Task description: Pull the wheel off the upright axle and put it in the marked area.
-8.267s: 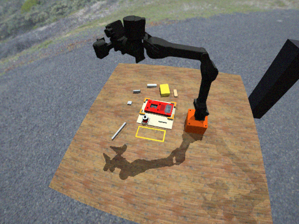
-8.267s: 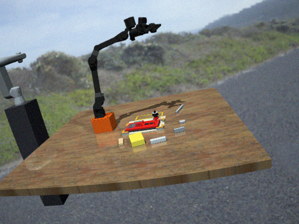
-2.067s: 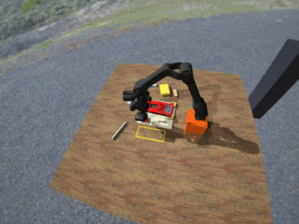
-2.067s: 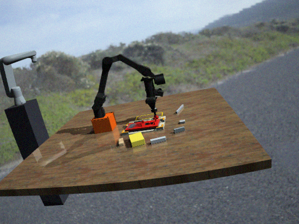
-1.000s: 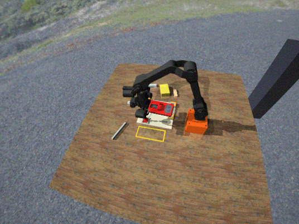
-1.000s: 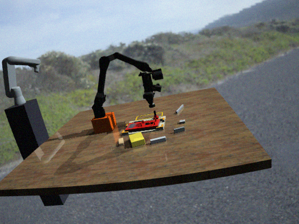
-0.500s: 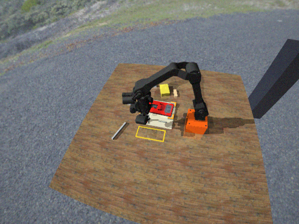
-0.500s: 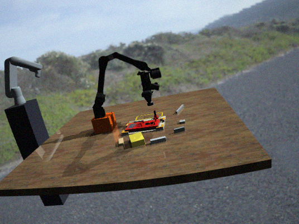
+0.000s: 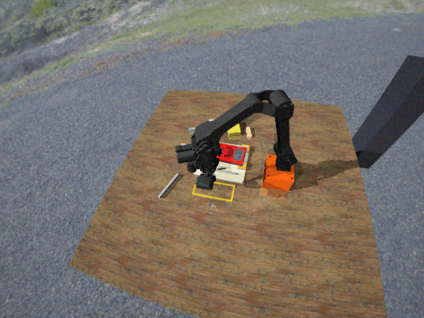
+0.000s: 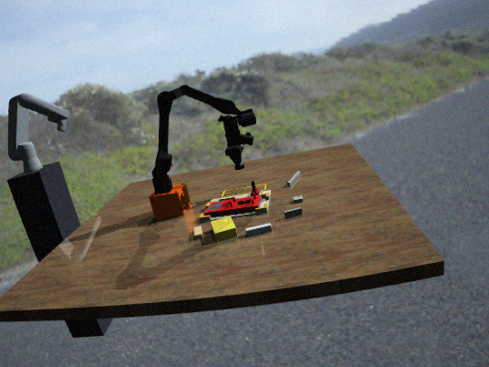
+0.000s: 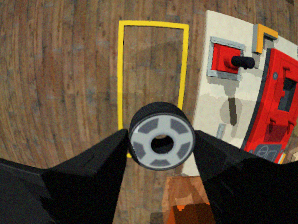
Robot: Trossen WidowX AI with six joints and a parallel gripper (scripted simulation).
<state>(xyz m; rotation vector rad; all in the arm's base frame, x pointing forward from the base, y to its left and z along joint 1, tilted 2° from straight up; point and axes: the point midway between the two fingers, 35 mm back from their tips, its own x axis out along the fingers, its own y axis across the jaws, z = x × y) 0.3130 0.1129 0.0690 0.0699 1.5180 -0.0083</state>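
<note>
My gripper (image 9: pixel 206 176) (image 10: pixel 237 162) (image 11: pixel 160 136) is shut on the wheel (image 9: pixel 205 182) (image 10: pixel 239 167) (image 11: pixel 170 120), a black tyre with a grey spoked hub, and holds it above the table. The upright axle (image 10: pixel 254 186) (image 11: pixel 243 62) is a bare black peg on a red base; the wheel is off it, to one side. The marked area (image 9: pixel 212 197) (image 10: pixel 244 187) (image 11: pixel 120 75) is a yellow rectangular outline on the table beside the board. In the wrist view the wheel covers part of its near end.
The cream board (image 9: pixel 231 176) (image 11: pixel 212 40) carries a red panel (image 9: pixel 226 150) (image 10: pixel 228 205) beside the axle. A silver bar (image 9: pixel 168 186) (image 10: pixel 294 178) lies near the outline. A yellow block (image 10: pixel 223 229), a small tan block (image 10: pixel 197 233) and several grey blocks lie beyond the board.
</note>
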